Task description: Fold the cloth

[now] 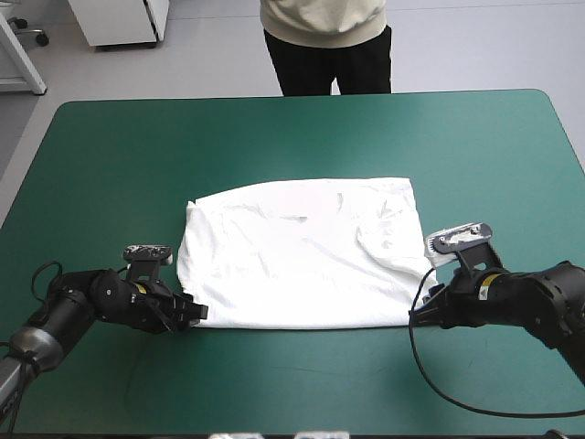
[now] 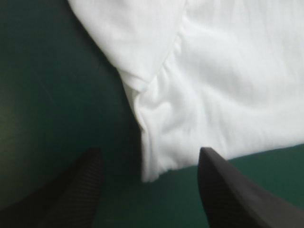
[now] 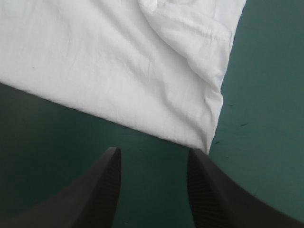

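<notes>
- White T-shirt (image 1: pixel 302 251) is lying spread flat around the middle of the teal-green table (image 1: pixel 110 165). The sleeves look tucked in over the body, and the near hem faces the robot.
- The left end effector (image 1: pixel 194 313) is open, fingers well apart, down low at the near left corner of the hem. In its wrist view that corner pokes in right between the two black fingers, not pinched yet.
- The right end effector (image 1: pixel 428 302) is open too, at the near right corner. In its wrist view the corner sits just ahead of one fingertip rather than centred in the gap, with the hem running across in front.
- My read: the step in hand is grabbing both near corners so the hem can be carried toward the far edge.
- To do it well, I'd nudge the right one sideways until the corner is centred. There's a tucked layer bunched at each corner, so each grab has to catch every layer, not just the top sheet.
- Then pinch both sides together and lift evenly, or the fold line goes crooked.
</notes>
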Motion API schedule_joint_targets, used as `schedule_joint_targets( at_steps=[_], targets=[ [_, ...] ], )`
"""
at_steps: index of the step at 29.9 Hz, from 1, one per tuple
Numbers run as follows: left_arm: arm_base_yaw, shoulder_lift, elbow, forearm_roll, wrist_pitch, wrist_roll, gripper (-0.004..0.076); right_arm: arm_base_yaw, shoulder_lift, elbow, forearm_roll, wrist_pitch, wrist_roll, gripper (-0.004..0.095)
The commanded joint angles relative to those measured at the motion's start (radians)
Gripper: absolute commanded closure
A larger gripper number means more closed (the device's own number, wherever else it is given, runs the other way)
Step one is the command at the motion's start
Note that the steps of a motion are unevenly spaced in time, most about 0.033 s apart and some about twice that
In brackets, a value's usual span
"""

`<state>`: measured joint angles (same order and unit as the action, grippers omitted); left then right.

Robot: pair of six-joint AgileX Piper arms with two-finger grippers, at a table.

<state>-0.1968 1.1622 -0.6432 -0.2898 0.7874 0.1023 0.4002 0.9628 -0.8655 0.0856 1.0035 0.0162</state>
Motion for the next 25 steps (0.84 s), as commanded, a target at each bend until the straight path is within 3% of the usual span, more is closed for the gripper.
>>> schedule_joint_targets(
  at_steps=[1, 5, 10, 15, 21, 25],
  targets=[
    [-0.001, 0.040, -0.021, -0.035, -0.009, 0.027, 0.0328, 0.000, -0.014, 0.031, -0.010, -0.078, 0.017, 0.0494],
    [-0.001, 0.079, -0.021, -0.035, 0.012, 0.039, 0.0377, 0.000, -0.016, 0.073, -0.060, -0.102, 0.063, 0.0494],
    [-0.001, 0.080, -0.021, -0.035, -0.007, 0.045, 0.0604, 0.000, -0.016, 0.109, -0.153, -0.106, 0.130, 0.0494],
    [-0.001, 0.080, -0.021, -0.035, -0.050, 0.069, 0.0734, -0.001, -0.016, 0.126, -0.177, -0.141, 0.165, 0.0494],
    [-0.001, 0.080, -0.021, -0.032, -0.057, 0.069, 0.0733, -0.037, -0.014, 0.163, -0.164, -0.175, 0.180, 0.0491],
    [-0.001, 0.080, -0.021, -0.036, -0.037, 0.067, 0.0733, -0.140, 0.017, 0.166, -0.068, -0.185, 0.074, 0.0411]
  ],
)
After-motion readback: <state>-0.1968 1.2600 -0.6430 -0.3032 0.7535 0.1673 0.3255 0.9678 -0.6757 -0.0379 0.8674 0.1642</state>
